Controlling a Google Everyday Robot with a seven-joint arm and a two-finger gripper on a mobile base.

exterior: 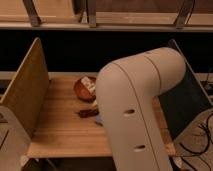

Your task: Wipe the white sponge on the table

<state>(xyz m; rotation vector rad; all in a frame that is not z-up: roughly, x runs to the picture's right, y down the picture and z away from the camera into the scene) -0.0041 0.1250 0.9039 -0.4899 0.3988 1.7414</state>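
The light wooden table [60,127] lies between two upright side panels. A brown bowl [82,90] sits at its far middle, with a white piece [89,82] in it that may be the white sponge. My large white arm [137,110] fills the middle and right of the camera view and reaches down over the table. My gripper is mostly hidden behind the arm.
A small dark brown item [88,113] lies on the table in front of the bowl, and a bluish item [98,119] shows at the arm's edge. A wooden side panel [25,92] stands at the left and a dark panel [182,100] at the right.
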